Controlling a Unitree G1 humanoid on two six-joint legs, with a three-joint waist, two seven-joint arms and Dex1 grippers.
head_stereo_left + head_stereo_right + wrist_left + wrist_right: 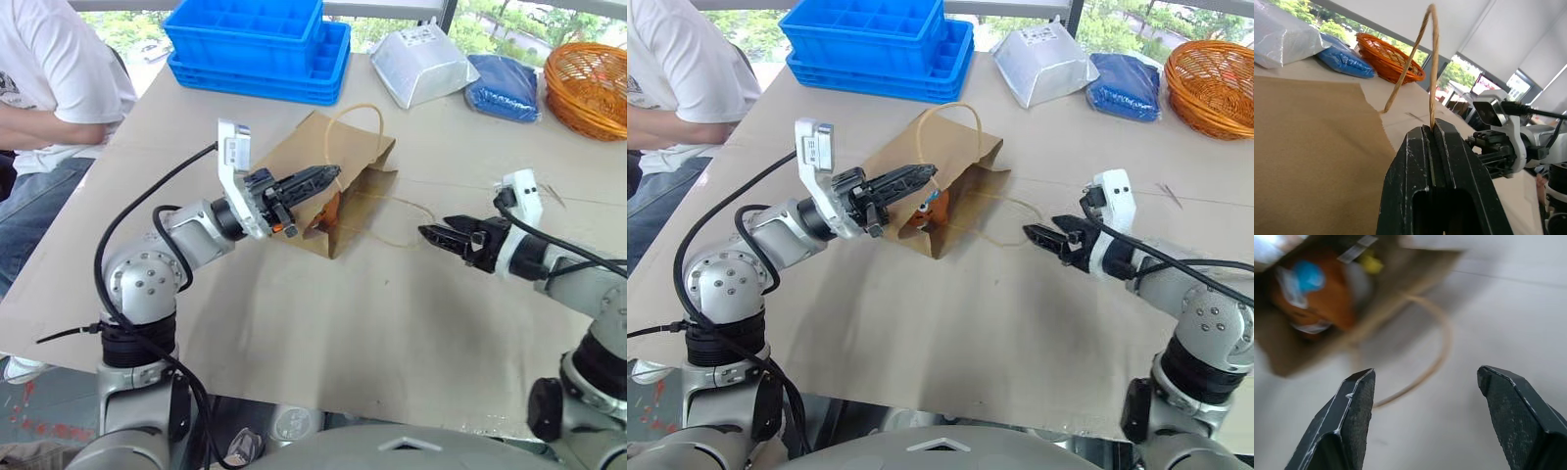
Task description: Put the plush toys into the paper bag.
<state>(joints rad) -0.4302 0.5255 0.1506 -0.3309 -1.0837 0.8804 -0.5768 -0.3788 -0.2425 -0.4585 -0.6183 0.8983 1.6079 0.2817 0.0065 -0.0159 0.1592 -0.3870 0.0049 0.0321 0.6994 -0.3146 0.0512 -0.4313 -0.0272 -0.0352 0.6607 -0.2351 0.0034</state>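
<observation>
The brown paper bag lies on its side on the table, its mouth turned toward my right arm. My left gripper is shut on the bag's upper twine handle, which holds the mouth open. Inside sits a round brown plush toy with a blue-white patch. A yellow bit shows deeper in, blurred. The other handle lies flat on the table. My right gripper hovers just right of the bag mouth, open and holding nothing, its fingers wide apart.
Blue plastic crates stand at the back. A silver foil pouch, a blue bundle and an orange wicker basket sit at the back right. A person sits at the table's left side.
</observation>
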